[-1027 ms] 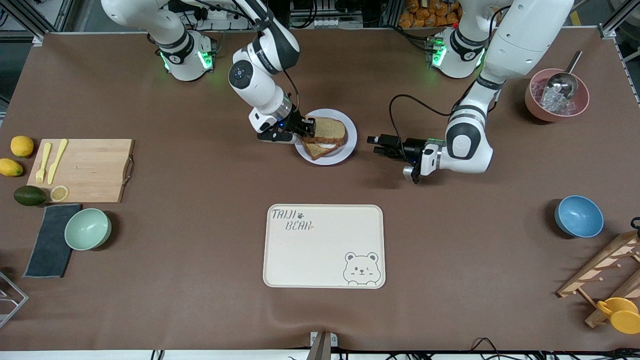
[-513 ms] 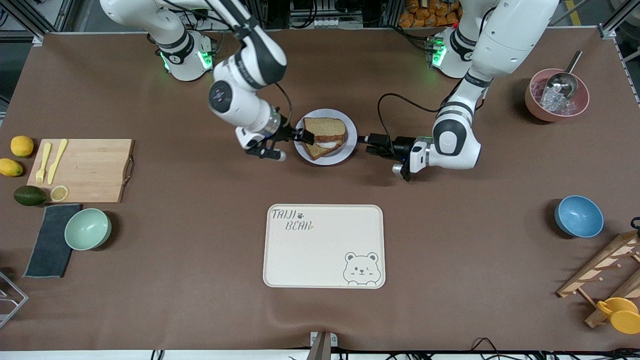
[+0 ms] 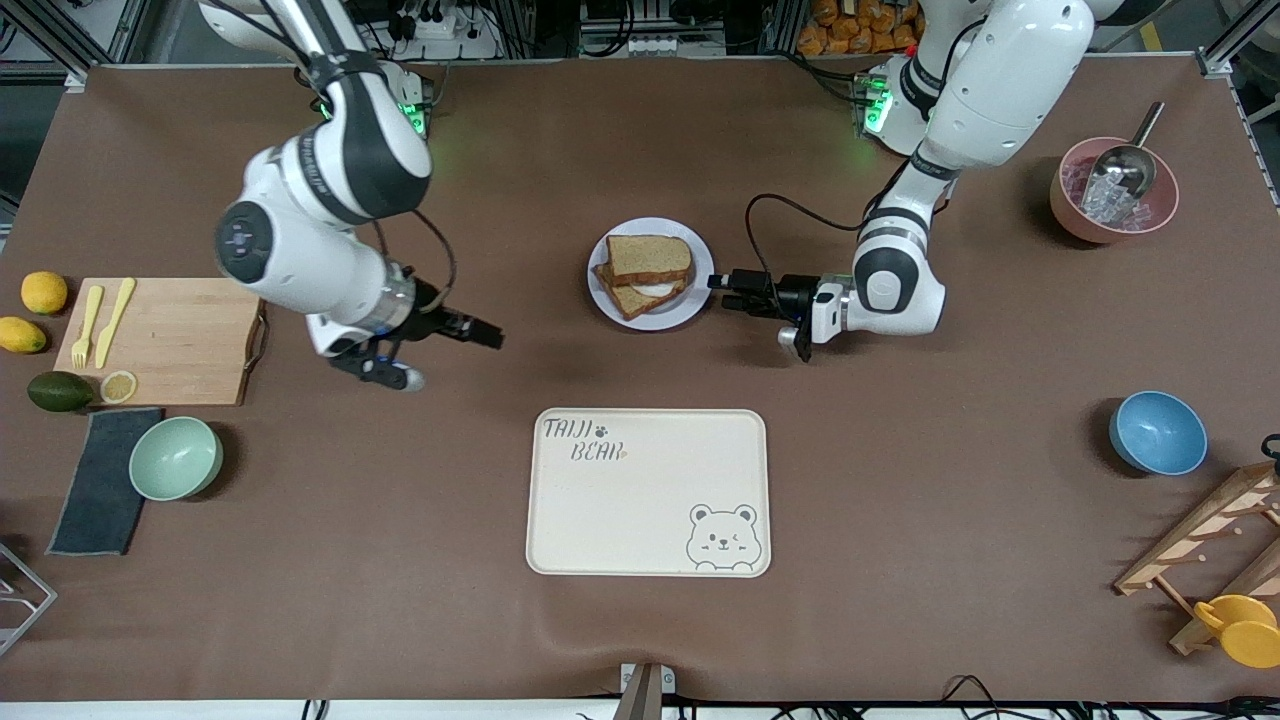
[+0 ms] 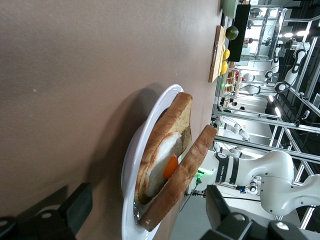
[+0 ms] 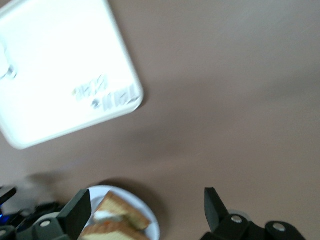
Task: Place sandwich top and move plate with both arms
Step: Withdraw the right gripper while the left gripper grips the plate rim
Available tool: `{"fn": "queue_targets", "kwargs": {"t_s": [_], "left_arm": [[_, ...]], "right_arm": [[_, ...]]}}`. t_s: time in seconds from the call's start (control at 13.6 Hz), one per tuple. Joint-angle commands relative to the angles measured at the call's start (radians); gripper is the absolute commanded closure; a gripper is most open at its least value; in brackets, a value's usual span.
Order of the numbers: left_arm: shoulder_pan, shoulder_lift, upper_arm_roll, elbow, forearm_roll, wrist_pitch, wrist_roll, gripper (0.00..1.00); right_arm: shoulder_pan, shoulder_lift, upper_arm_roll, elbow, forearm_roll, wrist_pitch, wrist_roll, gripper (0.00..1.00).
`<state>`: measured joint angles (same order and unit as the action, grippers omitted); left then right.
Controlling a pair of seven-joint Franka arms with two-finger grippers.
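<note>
The sandwich top [image 3: 648,258] lies on the egg-bearing slice [image 3: 640,297] on the pale round plate [image 3: 700,290]. It leans askew, and the egg shows under it. My left gripper [image 3: 718,283] is open, low at the plate's edge toward the left arm's end. In the left wrist view its gripper [image 4: 147,210] straddles the plate's rim [image 4: 131,165], and the sandwich top [image 4: 192,160] rests slanted on the egg [image 4: 171,166]. My right gripper [image 3: 488,337] is open and holds nothing, over bare table between the cutting board and the plate. The right wrist view shows its gripper [image 5: 145,210] well off from the plate [image 5: 153,226].
A cream bear tray [image 3: 648,492] lies nearer the front camera than the plate. Toward the right arm's end are a cutting board [image 3: 180,340] with cutlery, lemons, an avocado, a green bowl [image 3: 175,457] and a dark cloth. Toward the left arm's end stand a pink bowl [image 3: 1070,215], a blue bowl [image 3: 1157,432] and a wooden rack.
My right gripper opened, left the top slice on the sandwich and swung away toward the cutting board. My left gripper moved in to the plate's edge.
</note>
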<state>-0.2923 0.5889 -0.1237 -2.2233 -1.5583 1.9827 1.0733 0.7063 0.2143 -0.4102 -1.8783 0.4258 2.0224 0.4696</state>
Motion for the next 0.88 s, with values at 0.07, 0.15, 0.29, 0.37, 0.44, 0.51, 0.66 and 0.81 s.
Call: {"fn": "queue_targets", "kwargs": {"t_s": [0.07, 0.15, 0.29, 0.37, 0.44, 0.51, 0.66, 0.81], "left_arm": [[-0.03, -0.007, 0.001, 0.001, -0.029, 0.015, 0.028, 0.0], [-0.039, -0.011, 0.001, -0.001, -0.029, 0.016, 0.048, 0.0], [-0.036, -0.012, 0.001, -0.007, -0.029, 0.015, 0.091, 0.0], [-0.034, -0.014, 0.001, -0.01, -0.029, 0.016, 0.127, 0.0], [-0.03, -0.012, -0.001, -0.01, -0.031, 0.015, 0.141, 0.0], [-0.034, -0.014, -0.001, -0.01, -0.031, 0.015, 0.142, 0.0], [-0.039, -0.012, -0.001, -0.01, -0.031, 0.015, 0.142, 0.0], [-0.042, -0.008, -0.002, -0.009, -0.034, 0.015, 0.139, 0.0]], "right_arm": [[-0.049, 0.016, -0.079, 0.073, -0.09, -0.044, -0.072, 0.0], [-0.082, 0.014, -0.081, 0.073, -0.09, -0.045, -0.147, 0.0], [-0.157, 0.008, -0.081, 0.088, -0.09, -0.048, -0.253, 0.0], [-0.171, 0.013, -0.081, 0.114, -0.09, -0.085, -0.259, 0.0], [-0.183, 0.017, -0.081, 0.149, -0.09, -0.134, -0.259, 0.0], [-0.195, 0.017, -0.081, 0.169, -0.09, -0.169, -0.259, 0.0], [-0.212, 0.017, -0.082, 0.2, -0.094, -0.177, -0.261, 0.0], [-0.258, 0.027, -0.078, 0.247, -0.119, -0.182, -0.293, 0.0]]}}
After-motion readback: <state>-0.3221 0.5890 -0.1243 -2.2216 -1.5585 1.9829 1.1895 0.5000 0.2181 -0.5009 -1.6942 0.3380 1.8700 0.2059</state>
